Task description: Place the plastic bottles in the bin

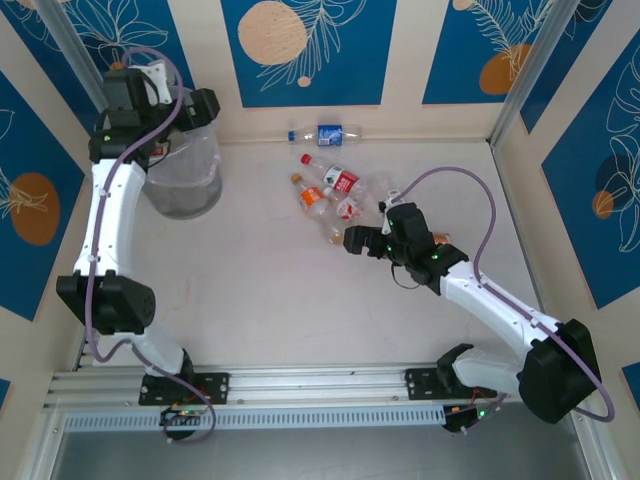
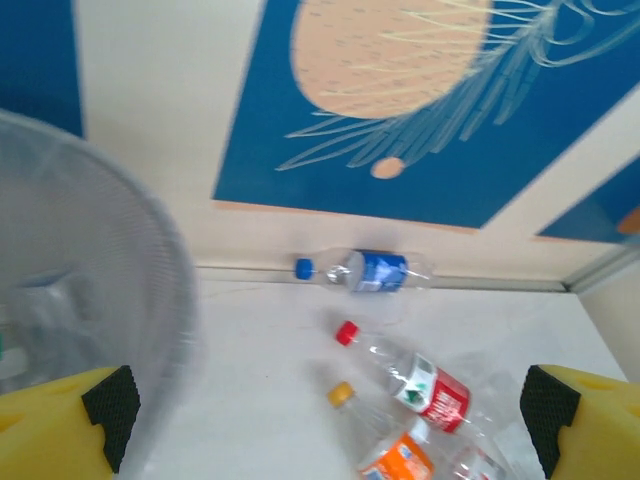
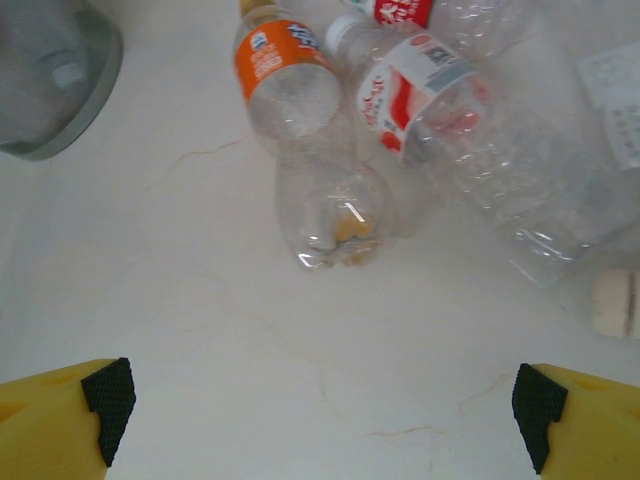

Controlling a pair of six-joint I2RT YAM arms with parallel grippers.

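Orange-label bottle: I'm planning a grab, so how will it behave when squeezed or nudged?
The orange-label bottle looks empty and see-through, so it is probably very light. It lies on its side on the smooth table, so a nudge may roll it. Its clear wall would likely dent under a squeeze.

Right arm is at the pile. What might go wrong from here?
1. The orange-label bottle lies against the red-and-white-label bottle; the open right gripper may pinch both or scatter them.
2. The left gripper hangs by the bin, so the arms may clash at the drop.
3. The blue-label bottle lies along the far wall, awkward to grasp.
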